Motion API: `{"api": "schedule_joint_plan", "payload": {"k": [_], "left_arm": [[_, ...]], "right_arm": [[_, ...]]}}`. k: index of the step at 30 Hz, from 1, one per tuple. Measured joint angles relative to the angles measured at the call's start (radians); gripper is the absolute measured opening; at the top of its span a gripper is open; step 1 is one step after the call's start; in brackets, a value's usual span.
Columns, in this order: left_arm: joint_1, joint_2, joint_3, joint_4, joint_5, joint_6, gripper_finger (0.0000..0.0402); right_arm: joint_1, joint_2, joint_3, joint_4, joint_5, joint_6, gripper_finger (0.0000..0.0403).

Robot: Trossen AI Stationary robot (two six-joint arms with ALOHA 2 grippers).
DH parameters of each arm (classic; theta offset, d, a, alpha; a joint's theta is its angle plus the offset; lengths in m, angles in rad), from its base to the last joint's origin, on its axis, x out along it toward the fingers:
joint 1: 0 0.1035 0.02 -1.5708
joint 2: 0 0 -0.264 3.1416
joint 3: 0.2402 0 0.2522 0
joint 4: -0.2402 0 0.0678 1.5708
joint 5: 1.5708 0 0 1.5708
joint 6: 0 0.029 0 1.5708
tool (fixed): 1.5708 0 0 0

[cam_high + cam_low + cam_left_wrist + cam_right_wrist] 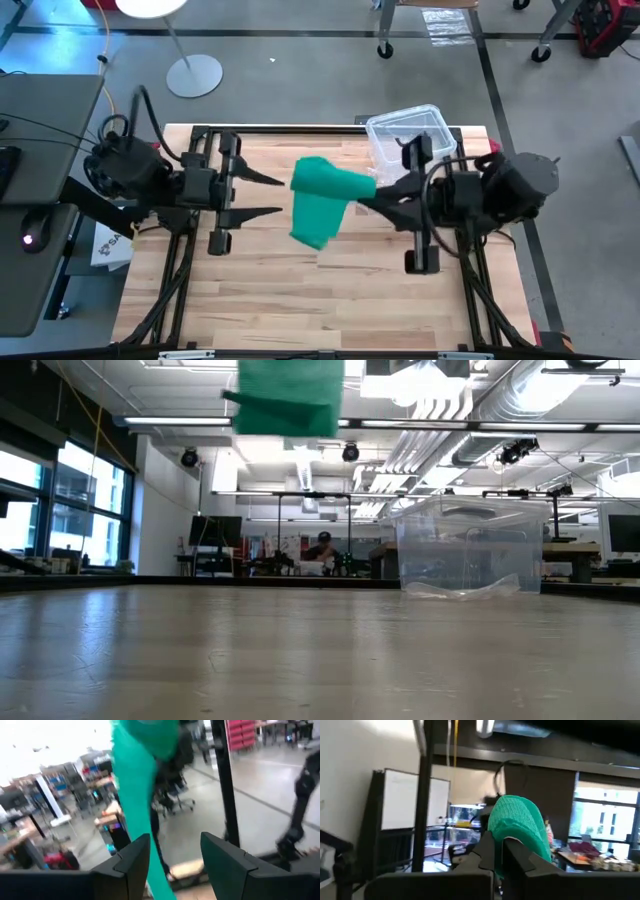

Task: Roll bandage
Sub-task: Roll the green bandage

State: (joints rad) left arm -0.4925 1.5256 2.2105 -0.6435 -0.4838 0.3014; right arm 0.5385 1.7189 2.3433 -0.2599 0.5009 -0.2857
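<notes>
Bandage (323, 202): solid green, woven-looking fabric, bunched at top w/ a flat tail hanging down, held in air at frame centre. Right gripper (362, 200) fingers pinched on its bunched end. Left gripper (280, 195), centre-left, fingers spread, apart from it.

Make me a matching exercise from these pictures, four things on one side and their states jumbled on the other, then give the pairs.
Things:
1. bandage
2. left gripper
3. right gripper
4. clear plastic box

States:
A. open, holding nothing
B. standing on the table
C. hanging in the air, green
D. shut on the bandage

Pairs: 1-C, 2-A, 3-D, 4-B
</notes>
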Motion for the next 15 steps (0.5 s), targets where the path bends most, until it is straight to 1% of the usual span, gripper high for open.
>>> {"api": "schedule_joint_plan", "payload": {"k": [3,5,7,11,15], "left_arm": [[0.013,0.01,0.001,0.068,-0.092,0.025,0.0172],[0.029,0.016,0.001,0.077,-0.113,0.052,0.0172],[0.044,0.022,0.001,0.092,-0.077,0.074,0.0172],[0.077,0.036,0.001,0.169,0.042,0.078,0.0172],[0.105,0.059,0.002,0.258,0.046,0.145,0.0172]], "right_arm": [[-0.002,0.003,-0.002,-0.007,-0.002,0.0,0.0001],[-0.002,0.003,-0.002,-0.004,-0.002,0.004,0.0001],[-0.002,0.001,-0.002,-0.002,-0.006,0.02,0.0001],[-0.002,0.002,-0.002,-0.007,-0.01,0.024,0.0001],[-0.002,0.002,-0.002,-0.012,-0.026,0.05,0.0001]]}}
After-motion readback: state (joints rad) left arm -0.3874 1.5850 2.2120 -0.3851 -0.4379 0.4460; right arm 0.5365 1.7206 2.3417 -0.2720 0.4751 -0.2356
